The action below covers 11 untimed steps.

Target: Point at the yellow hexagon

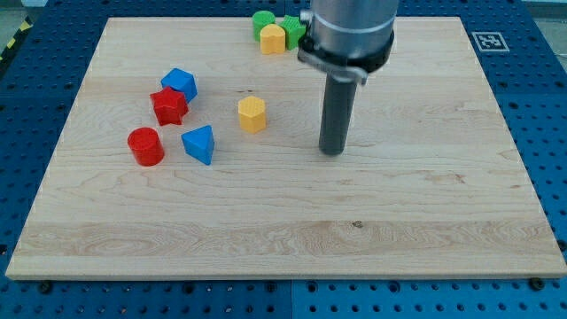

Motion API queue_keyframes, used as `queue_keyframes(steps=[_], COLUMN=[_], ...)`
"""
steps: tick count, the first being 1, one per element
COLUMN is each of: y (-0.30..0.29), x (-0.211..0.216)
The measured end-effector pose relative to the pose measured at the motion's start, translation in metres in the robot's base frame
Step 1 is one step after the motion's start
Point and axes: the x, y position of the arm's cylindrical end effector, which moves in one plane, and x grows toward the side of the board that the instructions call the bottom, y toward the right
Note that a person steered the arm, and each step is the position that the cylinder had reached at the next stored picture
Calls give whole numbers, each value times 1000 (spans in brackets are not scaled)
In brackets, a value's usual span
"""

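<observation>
The wooden tabletop [425,230] is lit evenly. My tip [332,151] rests at three o'clock from the yellow hexagon [252,114], apart; closing remains. No hand exists, so no state to tell

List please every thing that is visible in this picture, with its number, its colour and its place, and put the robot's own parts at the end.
wooden board: 1, light wood, fills most of the view, on a blue perforated table
yellow hexagon: 1, yellow, near the board's middle, to the view's left of my tip
second yellow block: 1, yellow, view's top edge of the board
green blocks: 2, green, at the view's top, against the second yellow block; shapes partly hidden
blue block: 1, blue, view's left
red star block: 1, red, just below the blue block
red cylinder: 1, red, farthest left
blue triangular block: 1, blue, right of the red cylinder
marker tag: 1, black-and-white, board's top right corner
my tip: 1, dark rod, right of the yellow hexagon, apart from it
</observation>
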Motion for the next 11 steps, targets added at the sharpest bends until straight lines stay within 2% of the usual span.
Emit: queue_keyframes(steps=[1, 2, 3, 5, 11], y=[-32, -78, -90, -99, -116], x=[11, -6, -20, -39, -46])
